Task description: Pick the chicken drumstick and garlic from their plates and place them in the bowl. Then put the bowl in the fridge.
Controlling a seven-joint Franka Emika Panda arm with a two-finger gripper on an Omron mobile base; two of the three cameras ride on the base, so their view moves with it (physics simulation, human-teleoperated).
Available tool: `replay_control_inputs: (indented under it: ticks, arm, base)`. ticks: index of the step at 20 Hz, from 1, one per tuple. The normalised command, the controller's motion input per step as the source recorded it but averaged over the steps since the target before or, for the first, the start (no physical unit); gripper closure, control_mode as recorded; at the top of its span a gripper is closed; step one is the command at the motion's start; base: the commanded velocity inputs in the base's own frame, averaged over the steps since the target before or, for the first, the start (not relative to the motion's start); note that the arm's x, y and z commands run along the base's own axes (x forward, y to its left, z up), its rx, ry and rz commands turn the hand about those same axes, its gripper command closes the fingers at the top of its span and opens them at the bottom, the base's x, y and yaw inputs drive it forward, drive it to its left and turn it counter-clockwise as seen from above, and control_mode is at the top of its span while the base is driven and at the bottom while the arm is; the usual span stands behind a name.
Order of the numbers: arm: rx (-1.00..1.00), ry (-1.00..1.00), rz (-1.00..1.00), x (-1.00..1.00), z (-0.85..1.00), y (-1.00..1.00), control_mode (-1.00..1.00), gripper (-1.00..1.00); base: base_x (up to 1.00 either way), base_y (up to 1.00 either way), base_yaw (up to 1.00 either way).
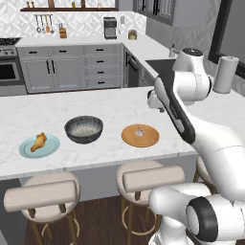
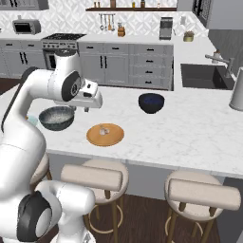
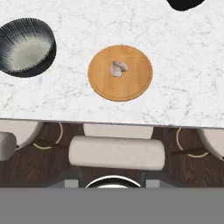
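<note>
The gripper [image 2: 87, 108] is hovering high over the counter [image 1: 95, 103], holding nothing; I cannot tell how wide its jaws are standing. The garlic [image 3: 118, 68] is lying on the orange plate [image 3: 131, 89] and the drumstick [image 1: 38, 141] on the blue plate [image 1: 51, 148], with the bowl [image 1: 83, 129] sitting between them, handy for both.

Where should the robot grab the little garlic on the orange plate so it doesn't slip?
Probably from straight above. The garlic lies low near the middle of the flat orange-tan plate, with nothing beside it. It is a small rounded bulb, so the pincer should close across its widest middle part, one finger on each side. The plate has no tall rim to get in the way.
</note>
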Motion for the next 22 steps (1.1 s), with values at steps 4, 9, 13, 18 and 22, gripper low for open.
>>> replay_control_inputs:
  ticks: [4,9,13,18,22]
  arm:
    - [-0.01,0.08,0.0,0.53,-0.04,0.0,-1.0,-1.0]
    - [-0.05,0.37,-0.01,0.99,-0.55,0.0,-1.0,-1.0]
    - [-0.02,0.23,0.0,1.0,-0.7,0.0,-1.0,-1.0]
    - [0.0,0.0,0.01,1.0,-0.82,0.0,-1.0,-1.0]
    - [0.0,-0.05,0.07,0.69,-0.77,0.0,-1.0,-1.0]
  base:
    - [0.0,0.0,0.0]
    - [0.0,0.0,0.0]
    - [0.0,0.0,0.0]
    - [0.0,0.0,0.0]
    - [0.0,0.0,0.0]
